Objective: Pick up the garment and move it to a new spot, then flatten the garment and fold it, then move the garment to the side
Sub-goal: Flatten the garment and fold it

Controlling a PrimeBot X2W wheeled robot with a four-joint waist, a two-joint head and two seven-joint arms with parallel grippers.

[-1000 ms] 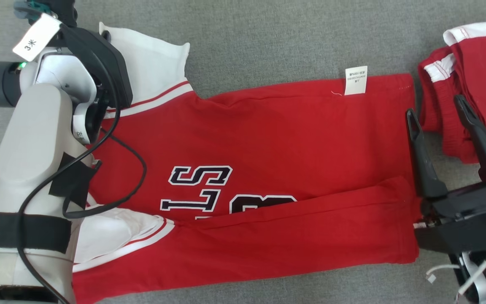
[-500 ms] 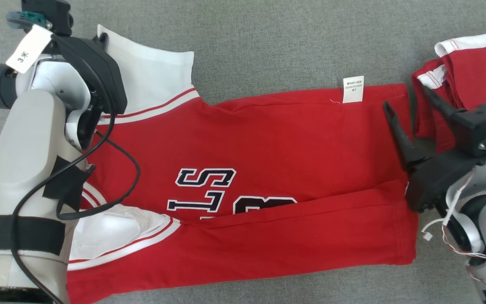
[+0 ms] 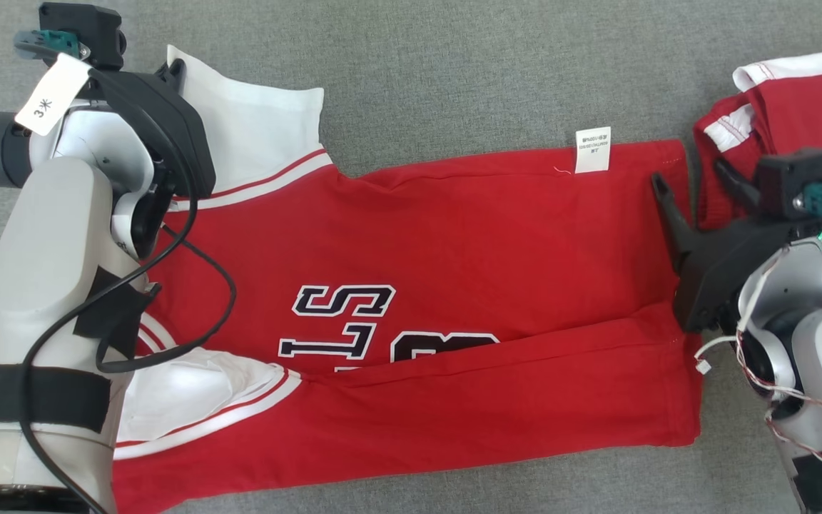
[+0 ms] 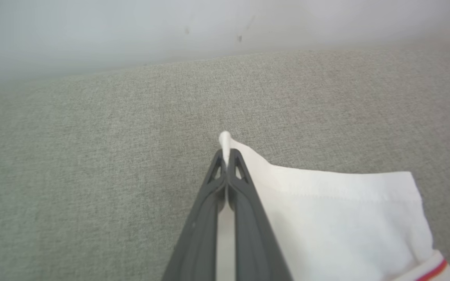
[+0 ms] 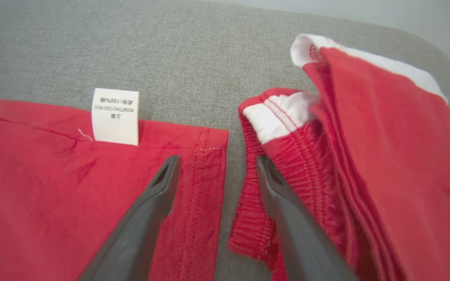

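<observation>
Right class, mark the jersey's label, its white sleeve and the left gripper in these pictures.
label (image 5: 115, 116): right wrist view, middle of the white tag.
sleeve (image 4: 338, 210): left wrist view, flat white cloth, mid-sleeve.
left gripper (image 4: 227, 158): left wrist view, between its closed tips, pinching the sleeve corner.

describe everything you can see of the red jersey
The jersey is red cloth with white sleeves trimmed in red and white, black white-edged lettering and a white label at its far edge. It lies spread on grey fabric, its near edge folded over the lettering. The left gripper is shut on the far sleeve's corner; the right gripper, open, straddles the hem.
</observation>
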